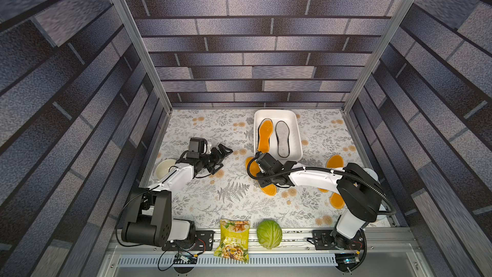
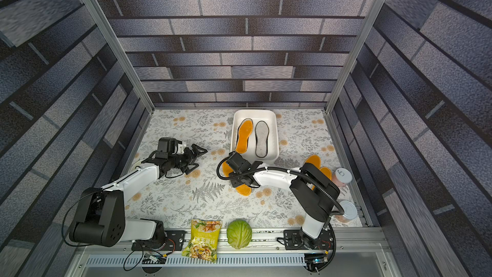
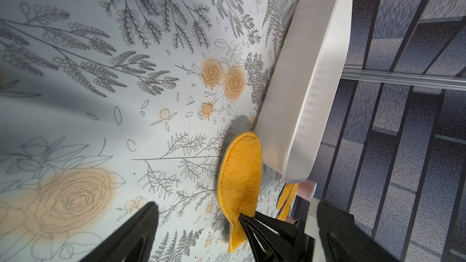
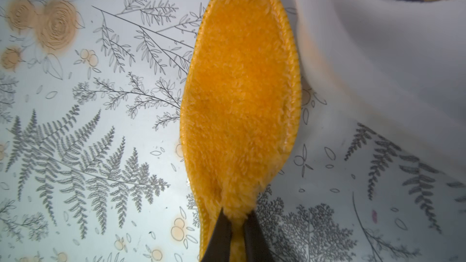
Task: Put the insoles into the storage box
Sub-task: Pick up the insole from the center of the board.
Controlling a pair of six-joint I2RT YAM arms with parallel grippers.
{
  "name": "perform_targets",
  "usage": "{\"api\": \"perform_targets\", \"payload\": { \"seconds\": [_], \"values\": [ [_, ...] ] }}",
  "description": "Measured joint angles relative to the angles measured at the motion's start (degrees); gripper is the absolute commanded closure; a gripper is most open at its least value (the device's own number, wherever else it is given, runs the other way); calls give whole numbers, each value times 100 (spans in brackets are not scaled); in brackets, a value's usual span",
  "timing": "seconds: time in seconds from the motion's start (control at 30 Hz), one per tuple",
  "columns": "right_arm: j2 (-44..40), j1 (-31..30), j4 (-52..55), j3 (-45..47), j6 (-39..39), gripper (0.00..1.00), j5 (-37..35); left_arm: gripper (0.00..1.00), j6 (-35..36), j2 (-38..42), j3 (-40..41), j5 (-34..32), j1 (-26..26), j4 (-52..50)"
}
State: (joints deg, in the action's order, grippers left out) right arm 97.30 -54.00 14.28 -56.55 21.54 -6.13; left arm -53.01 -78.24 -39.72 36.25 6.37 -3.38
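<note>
Insoles, in both top views: the boxed orange insole (image 1: 265, 137) and the grey insole (image 1: 282, 138) lie abreast in the storage box (image 1: 275, 112) by the far edge of the counter (image 1: 207, 203). The loose orange insole (image 1: 268, 189) lies just outside the box's near left corner. The snack bag (image 1: 234, 241) bears Chinese print, unreadable here. Left wrist view: the left jaws gape wide and empty over bare counter. Right wrist view: the right jaws, almost closed, pinch the loose orange insole's fuzzy pile, and its rounded end sits just beside the box wall.
</note>
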Motion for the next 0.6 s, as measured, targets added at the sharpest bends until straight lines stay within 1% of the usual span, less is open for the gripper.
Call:
{"api": "perform_targets", "payload": {
  "seconds": [0.37, 0.6],
  "values": [
    [-612, 0, -140, 42, -107, 93, 68, 0, 2, 0, 68, 48, -59, 22],
    [-1196, 0, -258, 66, -170, 95, 59, 0, 2, 0, 70, 107, -96, 57]
  ]
}}
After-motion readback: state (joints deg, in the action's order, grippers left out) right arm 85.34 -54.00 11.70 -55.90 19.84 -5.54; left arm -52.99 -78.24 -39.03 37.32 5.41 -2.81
